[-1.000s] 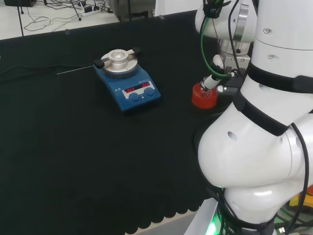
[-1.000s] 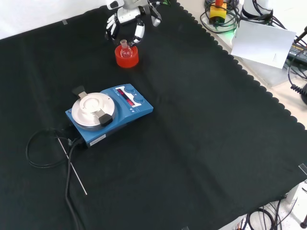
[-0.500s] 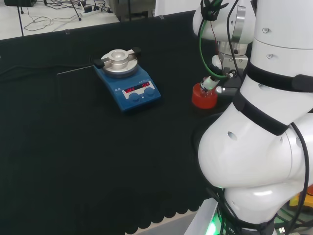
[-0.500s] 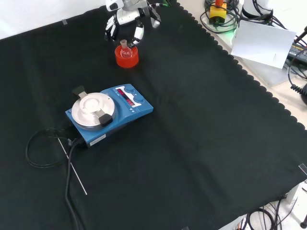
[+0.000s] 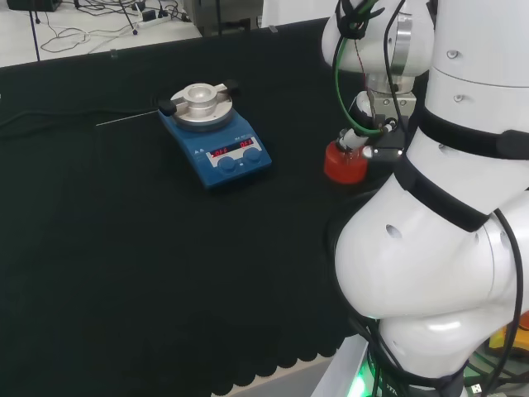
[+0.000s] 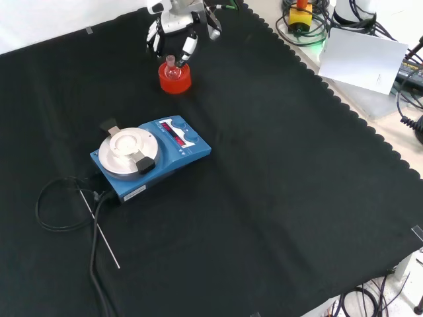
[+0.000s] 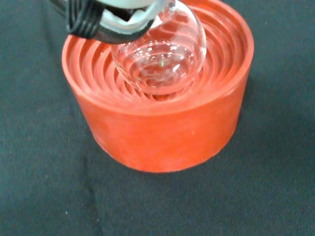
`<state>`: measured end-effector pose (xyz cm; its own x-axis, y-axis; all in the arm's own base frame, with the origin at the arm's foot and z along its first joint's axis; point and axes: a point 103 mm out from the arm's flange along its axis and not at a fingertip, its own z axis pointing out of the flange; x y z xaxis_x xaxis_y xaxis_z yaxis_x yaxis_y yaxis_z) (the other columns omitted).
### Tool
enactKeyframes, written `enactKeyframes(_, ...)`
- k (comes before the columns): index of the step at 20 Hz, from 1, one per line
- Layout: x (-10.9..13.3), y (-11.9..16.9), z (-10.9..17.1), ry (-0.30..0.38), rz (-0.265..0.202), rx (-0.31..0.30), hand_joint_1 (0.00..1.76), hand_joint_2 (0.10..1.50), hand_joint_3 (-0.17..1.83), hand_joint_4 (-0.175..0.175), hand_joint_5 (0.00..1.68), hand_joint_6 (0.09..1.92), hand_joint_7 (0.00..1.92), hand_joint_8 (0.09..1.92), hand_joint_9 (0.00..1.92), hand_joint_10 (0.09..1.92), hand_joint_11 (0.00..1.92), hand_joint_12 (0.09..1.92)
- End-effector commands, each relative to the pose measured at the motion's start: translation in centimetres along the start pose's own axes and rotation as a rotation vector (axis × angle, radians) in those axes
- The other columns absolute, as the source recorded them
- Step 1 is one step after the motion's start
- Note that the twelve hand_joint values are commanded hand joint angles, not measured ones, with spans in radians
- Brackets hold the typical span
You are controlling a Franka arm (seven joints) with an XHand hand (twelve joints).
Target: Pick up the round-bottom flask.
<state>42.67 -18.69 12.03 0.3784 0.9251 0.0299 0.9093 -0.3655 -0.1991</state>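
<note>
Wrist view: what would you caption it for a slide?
Clear round-bottom flask seated in a red ribbed stand on black cloth, the hand at its neck.

Head behind; front opposite; wrist close.

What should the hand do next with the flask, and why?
Probably close the fingers on the flask's neck, then lift straight up. The hand sits right over the flask, with a finger beside the neck in the wrist view, but the bulb rests in the red stand, so it is not yet lifted.
</note>
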Motion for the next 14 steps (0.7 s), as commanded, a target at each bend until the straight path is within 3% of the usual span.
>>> enactKeyframes(1,0.3,-0.5,-1.1,0.008,-0.004,0.006,1.07,0.75,0.61,0.175,1.11,0.94,0.57,0.67,0.78,0.55,0.58,1.25)
enactKeyframes(14,4.2,-2.3,-8.7,0.031,-0.047,-0.021,1.08,0.73,0.66,0.174,1.12,0.95,0.58,0.68,0.79,0.55,0.59,1.25)
